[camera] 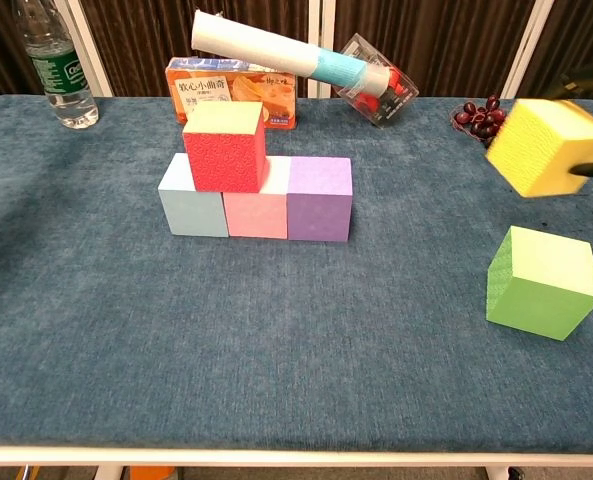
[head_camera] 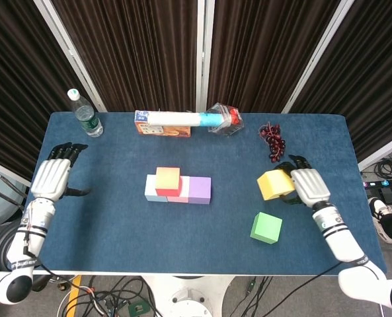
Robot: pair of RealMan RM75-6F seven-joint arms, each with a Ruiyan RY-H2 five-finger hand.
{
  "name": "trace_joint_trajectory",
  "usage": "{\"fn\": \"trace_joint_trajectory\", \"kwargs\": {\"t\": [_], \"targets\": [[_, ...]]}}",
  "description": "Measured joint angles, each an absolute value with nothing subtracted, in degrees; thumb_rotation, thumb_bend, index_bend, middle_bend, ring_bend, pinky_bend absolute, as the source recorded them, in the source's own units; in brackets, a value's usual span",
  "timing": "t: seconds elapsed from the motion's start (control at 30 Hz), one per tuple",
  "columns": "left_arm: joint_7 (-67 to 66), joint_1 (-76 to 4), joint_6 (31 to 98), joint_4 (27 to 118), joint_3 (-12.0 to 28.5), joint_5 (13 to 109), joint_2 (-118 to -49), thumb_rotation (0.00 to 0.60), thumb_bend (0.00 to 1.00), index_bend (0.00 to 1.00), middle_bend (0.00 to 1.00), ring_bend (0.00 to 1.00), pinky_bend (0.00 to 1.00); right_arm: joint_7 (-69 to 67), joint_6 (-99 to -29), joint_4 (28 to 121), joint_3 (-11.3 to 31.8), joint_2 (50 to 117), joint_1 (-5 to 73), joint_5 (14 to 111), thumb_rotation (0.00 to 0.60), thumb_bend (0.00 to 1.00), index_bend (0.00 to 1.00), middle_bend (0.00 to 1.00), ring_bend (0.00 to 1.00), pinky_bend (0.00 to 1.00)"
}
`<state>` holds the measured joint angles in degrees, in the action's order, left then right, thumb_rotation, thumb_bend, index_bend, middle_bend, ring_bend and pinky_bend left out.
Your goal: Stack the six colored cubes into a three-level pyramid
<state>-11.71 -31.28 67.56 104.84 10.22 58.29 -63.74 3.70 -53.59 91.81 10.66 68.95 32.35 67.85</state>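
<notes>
The right hand (head_camera: 308,185) grips the yellow cube (head_camera: 275,184) and holds it clear of the blue tabletop (head_camera: 116,224), right of the stack and just beyond the green cube (head_camera: 266,228), which sits alone near the front right. At centre, a row of light blue cube (camera: 192,199), pink cube (camera: 256,213) and purple cube (camera: 319,201) — touching side by side — carries the red cube (camera: 225,147) over the blue and pink. The left hand (head_camera: 51,177) rests at the far left edge, fingers apparently extended, holding nothing.
</notes>
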Motion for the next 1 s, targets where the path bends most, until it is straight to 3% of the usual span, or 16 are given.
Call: {"fn": "trace_joint_trajectory", "kwargs": {"t": [0.2,0.43,1.0], "targets": [[-11.55,-30.98,66.97,104.84,10.15,58.97,-63.61,0.600,0.00,0.14,0.12,0.05,0.07,13.70,-54.00,100.54,13.22,68.38,35.80,57.66,0.600,0.19,0.35,0.21,0.00,0.00],[-10.57,-30.50,66.43,104.70,10.07,59.96,-63.29,0.600,0.00,0.14,0.12,0.05,0.07,26.31,-57.07,104.93,15.67,73.06,43.22,43.82,0.600,0.19,0.35,0.21,0.00,0.00],[-8.49,-29.64,65.37,103.59,10.41,60.99,-62.64,0.600,0.00,0.14,0.12,0.05,0.07,39.50,-62.53,101.81,18.25,85.11,57.49,27.14,0.600,0.17,0.35,0.21,0.00,0.00]]}}
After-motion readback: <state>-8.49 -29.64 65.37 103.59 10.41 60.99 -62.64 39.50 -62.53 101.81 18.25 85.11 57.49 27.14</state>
